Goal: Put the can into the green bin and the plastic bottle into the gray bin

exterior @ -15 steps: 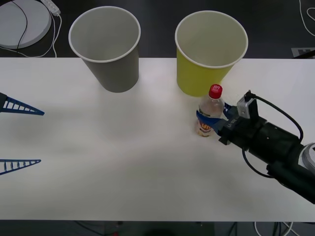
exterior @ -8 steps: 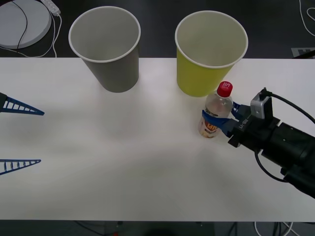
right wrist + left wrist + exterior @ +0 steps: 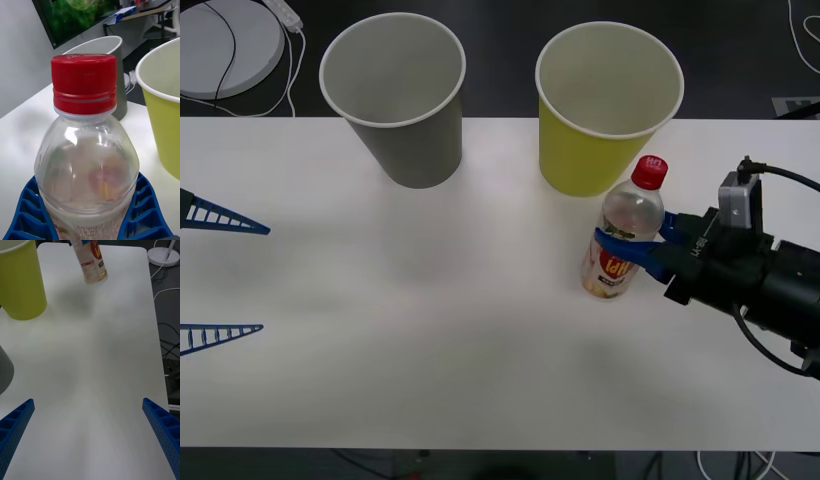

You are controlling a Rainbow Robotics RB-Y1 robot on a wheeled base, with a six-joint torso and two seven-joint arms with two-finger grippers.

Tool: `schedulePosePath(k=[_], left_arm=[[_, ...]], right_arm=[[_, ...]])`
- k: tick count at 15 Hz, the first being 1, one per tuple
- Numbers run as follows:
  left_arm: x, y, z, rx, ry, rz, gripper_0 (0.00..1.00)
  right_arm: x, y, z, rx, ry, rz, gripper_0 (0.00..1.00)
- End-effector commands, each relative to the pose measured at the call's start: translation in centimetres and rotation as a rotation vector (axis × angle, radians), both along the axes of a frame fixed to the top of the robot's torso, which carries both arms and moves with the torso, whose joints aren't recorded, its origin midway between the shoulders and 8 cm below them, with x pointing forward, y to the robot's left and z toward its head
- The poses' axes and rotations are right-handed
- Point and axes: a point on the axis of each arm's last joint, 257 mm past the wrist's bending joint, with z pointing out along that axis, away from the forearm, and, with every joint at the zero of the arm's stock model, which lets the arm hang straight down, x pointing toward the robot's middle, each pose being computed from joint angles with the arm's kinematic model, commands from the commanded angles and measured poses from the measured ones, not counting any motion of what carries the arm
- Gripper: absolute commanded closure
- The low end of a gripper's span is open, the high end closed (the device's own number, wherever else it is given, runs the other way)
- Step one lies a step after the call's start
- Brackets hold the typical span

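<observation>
The plastic bottle [image 3: 625,235], clear with a red cap and a red-and-yellow label, leans in my right gripper [image 3: 635,248], which is shut on its middle, just in front of the green bin [image 3: 600,120]. In the right wrist view the blue fingers [image 3: 146,213] hug the bottle [image 3: 88,165], with the gray bin [image 3: 112,48] and green bin [image 3: 165,112] behind. The gray bin [image 3: 405,110] stands upright at the back left. My left gripper [image 3: 265,280] waits open at the left edge. From the left wrist the bottle [image 3: 90,262] hangs slightly above its shadow. The can is out of view.
The white table [image 3: 430,350] stretches bare between both arms. A round white base [image 3: 225,45] with cables lies beyond the back-left corner. The left wrist view has the green bin [image 3: 20,285] and a sliver of the gray bin [image 3: 4,371].
My right gripper has carried the bottle to the right and upward, off the table. The bottle now leans more. The left arm and both bins have stayed put.
</observation>
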Motion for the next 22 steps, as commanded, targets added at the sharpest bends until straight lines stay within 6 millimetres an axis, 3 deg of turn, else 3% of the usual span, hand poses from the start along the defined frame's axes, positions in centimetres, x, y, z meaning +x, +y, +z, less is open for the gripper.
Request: schedulePosePath(k=[1, 15, 22], left_arm=[[0.0, 0.0, 0.0, 0.000, 0.000, 0.000, 0.00], [0.0, 0.0, 0.0, 0.000, 0.000, 0.000, 0.00], [0.0, 0.0, 0.0, 0.000, 0.000, 0.000, 0.00]], right_arm=[[-1.2, 0.2, 1.2, -0.003, 0.066, 0.049, 1.00], [-4.6, 4.2, 9.6, -0.098, 0.089, 0.079, 1.00], [-2.8, 4.7, 12.5, -0.220, 0.019, 0.131, 1.00]])
